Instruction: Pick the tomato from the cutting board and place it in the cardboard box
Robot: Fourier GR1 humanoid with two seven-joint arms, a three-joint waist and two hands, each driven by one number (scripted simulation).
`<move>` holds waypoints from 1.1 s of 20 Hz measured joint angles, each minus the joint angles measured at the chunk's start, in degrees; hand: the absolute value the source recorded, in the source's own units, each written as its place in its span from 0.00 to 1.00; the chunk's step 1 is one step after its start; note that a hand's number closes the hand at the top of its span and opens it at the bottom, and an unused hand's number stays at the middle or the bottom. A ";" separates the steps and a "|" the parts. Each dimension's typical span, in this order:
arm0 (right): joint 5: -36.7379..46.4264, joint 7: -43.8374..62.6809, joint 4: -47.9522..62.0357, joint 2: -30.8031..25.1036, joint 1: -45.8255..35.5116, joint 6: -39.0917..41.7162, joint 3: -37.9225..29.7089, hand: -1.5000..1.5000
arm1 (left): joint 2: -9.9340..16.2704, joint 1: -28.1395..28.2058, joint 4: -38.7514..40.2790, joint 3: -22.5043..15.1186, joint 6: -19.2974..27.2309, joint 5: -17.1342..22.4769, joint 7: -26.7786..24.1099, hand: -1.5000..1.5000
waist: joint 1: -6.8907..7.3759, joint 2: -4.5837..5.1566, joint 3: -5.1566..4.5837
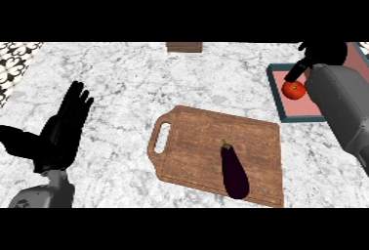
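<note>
Nearest you, the left hand [61,129] rests open, fingers up, beside the cutting board [209,146], which carries an eggplant [234,171]. Farther off, your right hand [311,56] is just above the tomato [293,90] in the cardboard box [282,105].

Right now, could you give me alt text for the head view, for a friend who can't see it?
The robot's right hand is over a box at the counter's right, with a red tomato inside the box just below its fingers. An eggplant lies on a wooden cutting board in the middle. The left hand rests open at the left.
</note>
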 measured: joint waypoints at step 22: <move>-26.84 -26.50 -20.12 1.34 7.28 -27.45 -25.89 0.00 | 0.77 1.74 -0.33 1.48 -0.58 0.74 -0.29 0.50 | -1.62 -0.67 0.02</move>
